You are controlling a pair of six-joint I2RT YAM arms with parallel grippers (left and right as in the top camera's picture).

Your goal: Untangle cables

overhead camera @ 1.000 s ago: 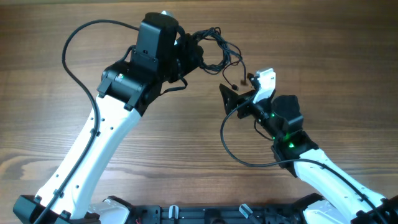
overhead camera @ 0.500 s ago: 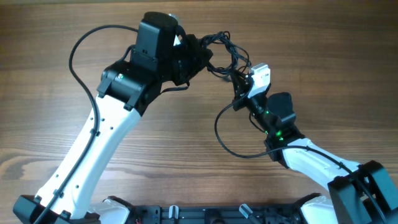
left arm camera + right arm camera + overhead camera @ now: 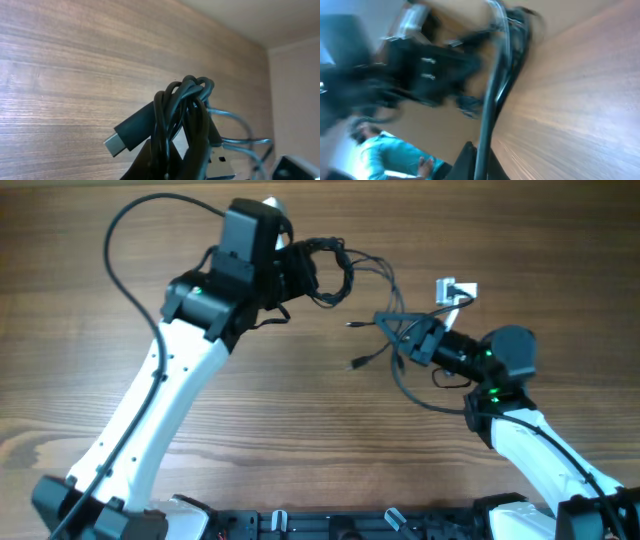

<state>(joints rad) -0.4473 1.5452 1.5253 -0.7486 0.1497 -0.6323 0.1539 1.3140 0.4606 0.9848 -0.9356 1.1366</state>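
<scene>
over the tabletop (image 3: 60, 380), left claw (image 3: 305, 275) clamps the knotted cables (image 3: 185, 115); right of that knot, right claw (image 3: 405, 340) pinches one cord (image 3: 487, 115). pull-apart step, i'd say; next needs a slow outward draw.

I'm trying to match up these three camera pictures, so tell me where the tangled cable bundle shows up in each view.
Overhead: cable bundle upper centre, at the left claw, with strands running to the right claw.
Left wrist: cable bundle lower centre, knotted, one plug tip pointing left.
Right wrist: blurred; one strand rises from bottom centre.
Shared landmark: the wooden table.
</scene>
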